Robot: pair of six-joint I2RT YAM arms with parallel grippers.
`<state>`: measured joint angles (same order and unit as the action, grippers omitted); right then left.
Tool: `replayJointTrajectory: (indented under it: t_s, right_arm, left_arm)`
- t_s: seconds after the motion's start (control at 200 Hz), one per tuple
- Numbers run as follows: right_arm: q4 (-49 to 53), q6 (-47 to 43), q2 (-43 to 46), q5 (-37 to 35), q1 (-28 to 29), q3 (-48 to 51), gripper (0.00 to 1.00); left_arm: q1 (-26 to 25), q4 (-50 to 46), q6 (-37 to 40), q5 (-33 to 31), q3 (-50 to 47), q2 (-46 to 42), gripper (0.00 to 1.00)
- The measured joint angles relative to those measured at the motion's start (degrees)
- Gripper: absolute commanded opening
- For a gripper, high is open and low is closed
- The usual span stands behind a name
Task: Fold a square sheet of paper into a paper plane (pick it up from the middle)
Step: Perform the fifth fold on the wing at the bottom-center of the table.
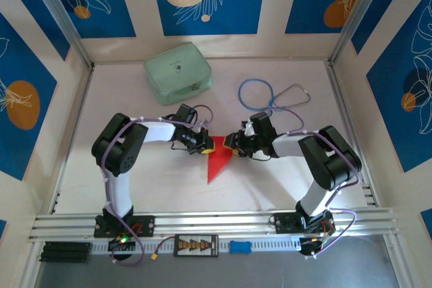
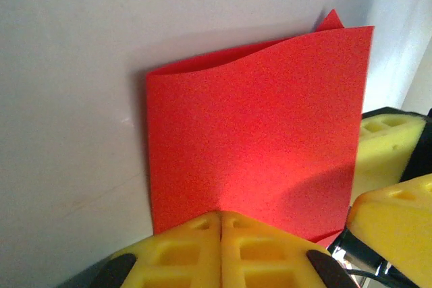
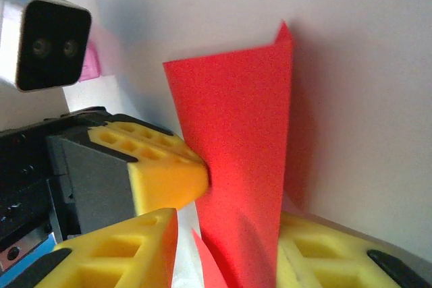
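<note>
The red sheet of paper point(image 1: 219, 161) is folded and stands on edge mid-table between both grippers, its point toward the near edge. In the left wrist view the sheet point(image 2: 256, 133) rises as a doubled, bowed panel, and my left gripper point(image 2: 221, 215) is shut on its lower edge. My left gripper point(image 1: 206, 145) meets the paper from the left. My right gripper point(image 1: 233, 145) comes from the right. In the right wrist view the paper point(image 3: 236, 139) passes between the open fingers of my right gripper point(image 3: 226, 224), close to the right finger point(image 3: 324, 254), with a gap at the left finger point(image 3: 135, 247).
A pale green case point(image 1: 177, 72) lies at the back left. A blue cable loop point(image 1: 255, 92) and a grey loop point(image 1: 291, 96) lie at the back right. A small pink object point(image 3: 90, 62) sits behind the left wrist camera point(image 3: 44, 45). Aluminium rails point(image 1: 216, 222) run along the near edge.
</note>
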<state>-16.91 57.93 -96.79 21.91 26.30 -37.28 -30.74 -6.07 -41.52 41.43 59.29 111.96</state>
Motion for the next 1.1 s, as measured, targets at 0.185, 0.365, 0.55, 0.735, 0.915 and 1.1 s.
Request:
replayJointTrajectory:
  t_s: [0.185,0.365,0.55,0.735,0.915,1.1]
  right_arm:
    - [0.22,-2.19,-1.75,1.11,-0.28,-1.64,0.34]
    - [0.39,-3.04,-3.21,1.92,-1.53,-1.84,0.24]
    - [1.07,-3.54,-3.54,2.6,-2.01,-2.01,0.09]
    - [1.01,-0.57,-3.1,1.31,-2.01,-1.49,0.04]
    - [1.81,6.4,2.12,-3.26,-1.51,2.16,0.02]
    - [3.26,12.79,6.51,-8.04,0.11,3.3,0.02]
  left_arm:
    - [0.11,0.09,0.0,0.11,-0.07,0.0,0.09]
    - [0.15,0.17,0.02,0.13,-0.13,0.0,0.09]
    - [0.22,0.39,0.04,0.33,-0.17,-0.09,0.17]
    - [0.2,-0.87,1.01,-2.34,-1.97,-5.33,0.4]
    - [-0.81,-3.45,4.81,-7.56,-1.99,-14.12,0.39]
    - [-8.59,-6.91,12.17,-17.59,-2.45,-20.11,0.41]
